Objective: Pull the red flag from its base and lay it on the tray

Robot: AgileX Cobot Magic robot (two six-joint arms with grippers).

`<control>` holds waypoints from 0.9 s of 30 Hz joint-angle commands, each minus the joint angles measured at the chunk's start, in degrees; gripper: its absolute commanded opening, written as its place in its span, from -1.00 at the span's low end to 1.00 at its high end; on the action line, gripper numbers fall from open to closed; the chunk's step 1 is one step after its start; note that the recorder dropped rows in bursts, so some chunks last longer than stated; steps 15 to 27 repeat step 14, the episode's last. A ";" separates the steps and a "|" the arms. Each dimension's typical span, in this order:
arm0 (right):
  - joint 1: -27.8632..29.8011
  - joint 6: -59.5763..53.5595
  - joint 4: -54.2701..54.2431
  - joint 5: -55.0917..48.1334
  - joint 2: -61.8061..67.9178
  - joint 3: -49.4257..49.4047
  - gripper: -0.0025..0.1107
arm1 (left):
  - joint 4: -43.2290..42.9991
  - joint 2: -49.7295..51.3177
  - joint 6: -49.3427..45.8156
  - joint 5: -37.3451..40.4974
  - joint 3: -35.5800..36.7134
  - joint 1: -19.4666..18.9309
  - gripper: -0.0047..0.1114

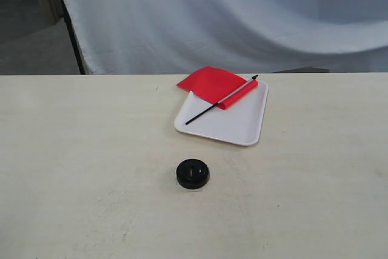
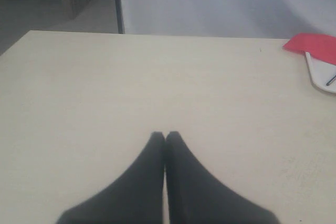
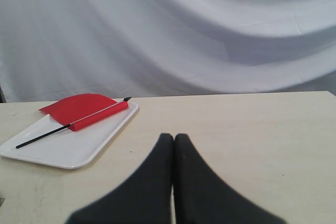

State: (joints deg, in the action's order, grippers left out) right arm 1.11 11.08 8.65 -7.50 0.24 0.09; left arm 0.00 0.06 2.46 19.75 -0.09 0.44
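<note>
One red flag point(image 1: 209, 83) lies on one tray point(image 1: 237, 123); one base point(image 1: 193, 173) sits apart.

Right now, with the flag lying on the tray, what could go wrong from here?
1. The cloth of the red flag hangs past the far rim of the tray onto the table; a bump to the tray might drag it further off.
2. The pointed tip lies right at that rim, so the stick may slide over it.
3. The base sits loose in front of the tray; a low pass could knock it.
</note>
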 commanded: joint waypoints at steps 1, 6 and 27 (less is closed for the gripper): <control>-0.06 -0.37 0.24 -0.15 -0.24 -0.09 -0.97 | 0.00 -0.06 -0.08 -0.17 0.09 0.57 -0.92; -0.06 -0.12 0.24 -0.15 -0.24 -0.09 -0.97 | 0.00 -0.06 -0.08 -0.17 0.09 0.57 -0.92; -0.06 -0.12 0.24 -0.15 -0.24 -0.09 -0.97 | 0.00 -0.06 -0.08 -0.17 0.09 0.57 -0.92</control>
